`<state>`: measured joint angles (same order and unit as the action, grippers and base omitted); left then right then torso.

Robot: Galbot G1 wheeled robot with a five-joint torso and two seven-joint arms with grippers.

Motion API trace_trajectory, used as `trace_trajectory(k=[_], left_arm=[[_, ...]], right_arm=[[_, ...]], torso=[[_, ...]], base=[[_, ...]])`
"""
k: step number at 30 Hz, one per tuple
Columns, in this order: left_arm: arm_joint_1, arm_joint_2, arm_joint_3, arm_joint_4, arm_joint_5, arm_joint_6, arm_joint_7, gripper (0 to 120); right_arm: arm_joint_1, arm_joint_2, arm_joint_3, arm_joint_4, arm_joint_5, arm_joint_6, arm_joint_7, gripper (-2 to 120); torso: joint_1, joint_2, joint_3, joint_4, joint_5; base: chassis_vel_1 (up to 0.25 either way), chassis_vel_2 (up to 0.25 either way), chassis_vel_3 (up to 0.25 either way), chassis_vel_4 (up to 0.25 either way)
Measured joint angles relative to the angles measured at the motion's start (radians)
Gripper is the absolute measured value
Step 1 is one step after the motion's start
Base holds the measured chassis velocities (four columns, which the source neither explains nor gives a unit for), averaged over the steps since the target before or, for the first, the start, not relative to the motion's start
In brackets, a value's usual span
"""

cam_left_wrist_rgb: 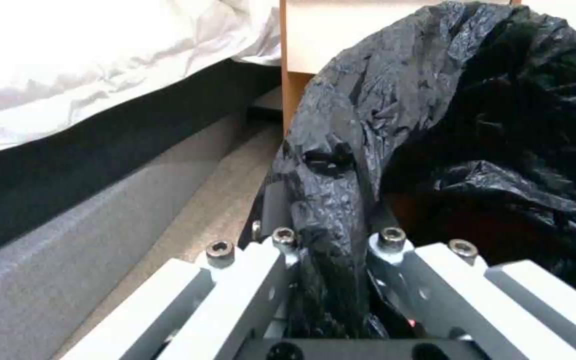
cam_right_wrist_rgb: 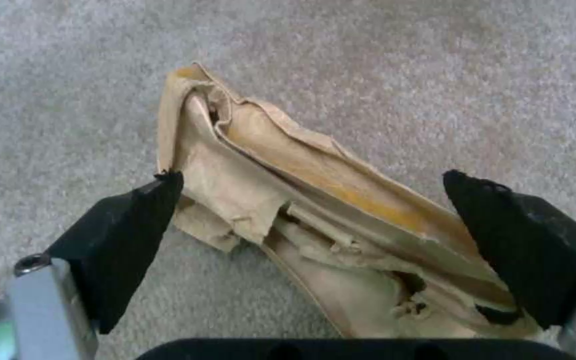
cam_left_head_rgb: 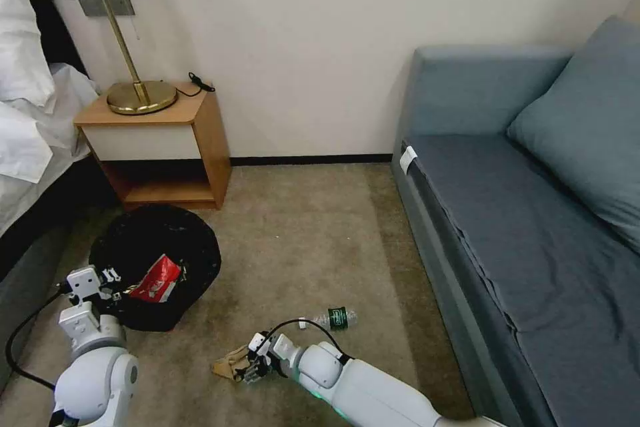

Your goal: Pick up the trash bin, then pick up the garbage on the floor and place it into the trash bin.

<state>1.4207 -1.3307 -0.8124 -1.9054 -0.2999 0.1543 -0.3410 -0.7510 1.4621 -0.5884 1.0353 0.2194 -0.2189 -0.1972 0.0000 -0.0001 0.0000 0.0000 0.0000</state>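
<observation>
The small round trash bin [cam_left_head_rgb: 157, 260], lined with a crinkly glossy black plastic bag, sits tilted toward the robot on the beige carpet floor [cam_left_head_rgb: 300, 227], just in front of the wooden nightstand [cam_left_head_rgb: 160, 147] that carries a brass lamp [cam_left_head_rgb: 137, 90]. Inside its mouth lies a crumpled red-and-white wrapper [cam_left_head_rgb: 157, 279]. The left gripper [cam_left_head_rgb: 105, 283] is at the bin's near rim, and in the left wrist view its jaws are clamped on a fold of the black bag over the rim [cam_left_wrist_rgb: 331, 210], with the bed's white sheet [cam_left_wrist_rgb: 101, 65] and dark base off to one side. The right gripper [cam_left_head_rgb: 245, 367] is low over the carpet, to the right of the bin and well apart from it, at the crumpled tan paper [cam_left_head_rgb: 230, 363]. In the right wrist view its jaws stand apart, one black pad [cam_right_wrist_rgb: 128, 235] touching one edge of the crumpled tan paper [cam_right_wrist_rgb: 301, 220] and the other pad [cam_right_wrist_rgb: 515, 235] just beside the opposite edge, so the paper lies between them on the floor, not lifted. A small clear bottle with a green label [cam_left_head_rgb: 335, 317] lies on its side on the carpet just beyond the right arm, between it and the blue-grey sofa [cam_left_head_rgb: 533, 213] that runs along the right side of the room.
</observation>
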Motion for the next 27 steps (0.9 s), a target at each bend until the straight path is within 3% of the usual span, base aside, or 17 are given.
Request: trace_trajectory(k=[6, 10, 12, 15, 16, 18, 22, 27], left_arm=[[0.001, -0.004, 0.003, 0.000, 0.000, 0.001, 0.000, 4], [0.003, -0.007, 0.003, 0.000, 0.000, 0.001, 0.000, 4], [0.004, -0.008, 0.004, 0.000, 0.000, 0.001, 0.000, 4], [0.004, -0.008, 0.004, 0.000, 0.000, 0.001, 0.000, 4], [0.004, -0.008, 0.004, 0.000, 0.000, 0.000, 0.000, 4], [0.004, -0.008, 0.004, 0.000, 0.000, 0.000, 0.000, 4], [0.003, -0.006, 0.004, 0.001, -0.002, 0.000, 0.000, 4], [0.003, -0.005, 0.004, 0.003, -0.003, -0.001, 0.001, 4]], right_arm=[[0.000, -0.001, 0.000, -0.007, -0.012, -0.020, -0.013, 88], [0.000, -0.003, 0.003, -0.010, -0.013, -0.028, -0.013, 74], [0.000, -0.004, 0.003, -0.009, -0.012, -0.029, -0.013, 62], [-0.001, -0.003, 0.004, -0.008, -0.012, -0.029, -0.013, 56], [-0.002, -0.003, 0.005, -0.007, -0.012, -0.029, -0.013, 47], [-0.002, -0.003, 0.005, -0.006, -0.012, -0.029, -0.013, 45], [-0.003, -0.006, 0.006, -0.006, -0.012, -0.029, -0.014, 26], [-0.004, -0.006, 0.006, -0.006, -0.012, -0.029, -0.016, 11]], torso=[[0.000, 0.000, 0.000, 0.0000, 0.0000], [0.000, 0.000, 0.000, 0.0000, 0.0000], [0.000, 0.000, 0.000, 0.0000, 0.0000], [0.000, 0.000, 0.000, 0.0000, 0.0000], [0.000, 0.000, 0.000, 0.0000, 0.0000], [0.000, 0.000, 0.000, 0.0000, 0.0000], [0.000, 0.000, 0.000, 0.0000, 0.0000], [0.000, 0.000, 0.000, 0.0000, 0.0000]], base=[[0.000, 0.000, 0.000, 0.000], [0.000, 0.000, 0.000, 0.000], [0.000, 0.000, 0.000, 0.000], [0.000, 0.000, 0.000, 0.000], [0.000, 0.000, 0.000, 0.000], [0.000, 0.000, 0.000, 0.000], [0.000, 0.000, 0.000, 0.000], [0.000, 0.000, 0.000, 0.000]])
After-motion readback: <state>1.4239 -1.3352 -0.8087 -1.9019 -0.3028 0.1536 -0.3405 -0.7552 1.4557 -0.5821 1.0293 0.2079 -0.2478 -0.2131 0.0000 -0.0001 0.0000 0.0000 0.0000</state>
